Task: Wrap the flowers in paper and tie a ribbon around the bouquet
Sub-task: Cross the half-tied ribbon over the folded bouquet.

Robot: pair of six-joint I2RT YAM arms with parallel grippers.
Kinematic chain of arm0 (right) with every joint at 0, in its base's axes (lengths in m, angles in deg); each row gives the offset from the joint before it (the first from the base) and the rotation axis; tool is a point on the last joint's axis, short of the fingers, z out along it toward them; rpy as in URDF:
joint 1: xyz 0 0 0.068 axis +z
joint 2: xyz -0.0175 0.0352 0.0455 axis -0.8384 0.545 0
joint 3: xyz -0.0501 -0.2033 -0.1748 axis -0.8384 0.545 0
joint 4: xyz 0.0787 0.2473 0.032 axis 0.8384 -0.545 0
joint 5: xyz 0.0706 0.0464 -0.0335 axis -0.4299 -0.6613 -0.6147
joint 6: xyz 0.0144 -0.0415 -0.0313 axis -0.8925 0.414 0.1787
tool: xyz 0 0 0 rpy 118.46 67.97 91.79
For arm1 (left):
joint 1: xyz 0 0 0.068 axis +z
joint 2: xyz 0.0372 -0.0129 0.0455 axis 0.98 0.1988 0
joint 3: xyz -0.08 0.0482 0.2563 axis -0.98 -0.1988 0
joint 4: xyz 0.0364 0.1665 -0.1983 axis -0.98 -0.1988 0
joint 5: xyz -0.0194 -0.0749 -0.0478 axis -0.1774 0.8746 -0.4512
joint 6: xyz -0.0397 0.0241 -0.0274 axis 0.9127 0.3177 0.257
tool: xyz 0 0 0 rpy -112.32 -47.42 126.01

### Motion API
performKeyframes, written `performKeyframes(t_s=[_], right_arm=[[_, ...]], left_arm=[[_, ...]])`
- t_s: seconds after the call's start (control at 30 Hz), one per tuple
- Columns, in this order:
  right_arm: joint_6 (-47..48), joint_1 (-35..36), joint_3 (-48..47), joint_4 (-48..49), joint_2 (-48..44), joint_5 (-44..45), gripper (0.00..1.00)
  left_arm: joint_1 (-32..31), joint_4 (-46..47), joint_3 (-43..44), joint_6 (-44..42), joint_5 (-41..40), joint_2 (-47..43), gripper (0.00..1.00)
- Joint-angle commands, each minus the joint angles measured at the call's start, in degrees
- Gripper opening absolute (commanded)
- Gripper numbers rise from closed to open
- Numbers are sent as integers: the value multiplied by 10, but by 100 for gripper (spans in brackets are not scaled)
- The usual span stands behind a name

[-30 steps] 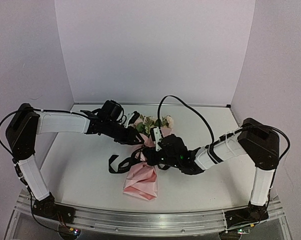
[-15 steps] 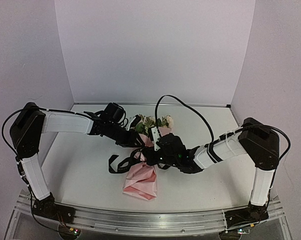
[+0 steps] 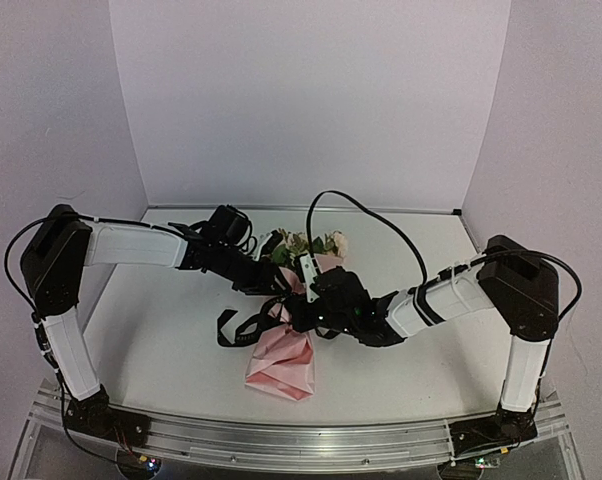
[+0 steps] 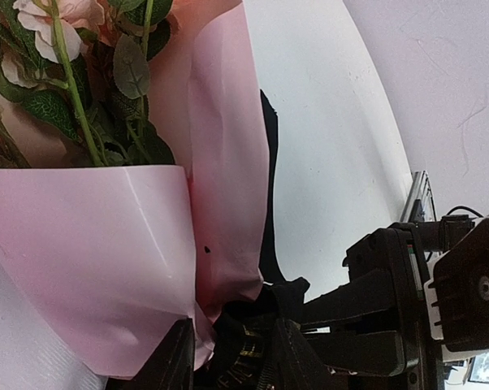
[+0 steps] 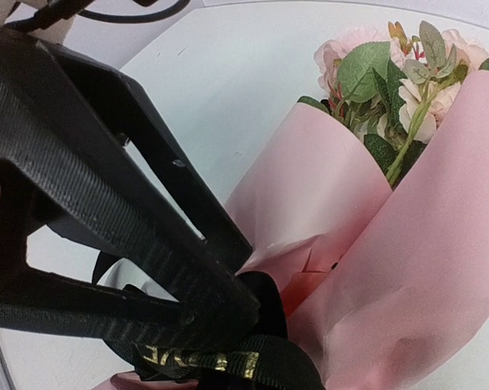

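The right pincer (image 5: 241, 302) is clenched on the ribbon (image 5: 228, 361) at the waist of the bouquet (image 5: 407, 268). The left pincer (image 4: 232, 357) stands half-parted about the ribbon; whether it grips I cannot tell. Beyond both tips lie the flowers (image 5: 374, 73). Tying is in hand; next the ends likely need crossing and pulling snug.

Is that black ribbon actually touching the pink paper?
Touching. The right wrist view shows the ribbon lying against the paper at the cone's waist, with no gap.
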State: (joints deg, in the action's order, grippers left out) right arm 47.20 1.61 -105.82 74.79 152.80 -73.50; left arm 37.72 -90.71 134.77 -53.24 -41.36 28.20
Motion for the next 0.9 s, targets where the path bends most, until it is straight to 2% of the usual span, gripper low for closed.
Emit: performKeyframes(t_s=[0.0, 0.2, 0.4, 0.53, 0.6, 0.73, 0.87], right_arm=[[12, 6, -22, -6, -16, 14, 0], [18, 8, -22, -11, -22, 19, 0], [19, 9, -18, -15, -27, 21, 0], [15, 10, -16, -23, -32, 21, 0], [9, 9, -15, -33, -35, 19, 7], [-8, 9, 0, -49, -59, 15, 29], [-24, 10, 17, -66, -83, 8, 39]], left_arm=[[-1, 4, 17, 7, 8, 0, 31], [-1, 3, 18, 11, 4, 9, 20], [-2, 8, 16, 19, -5, 7, 2], [-1, 23, 1, 25, -17, -11, 0], [-1, 38, -11, 34, -30, -25, 0], [-1, 69, -32, 50, -50, -44, 0], [-1, 93, -46, 63, -54, -54, 0]])
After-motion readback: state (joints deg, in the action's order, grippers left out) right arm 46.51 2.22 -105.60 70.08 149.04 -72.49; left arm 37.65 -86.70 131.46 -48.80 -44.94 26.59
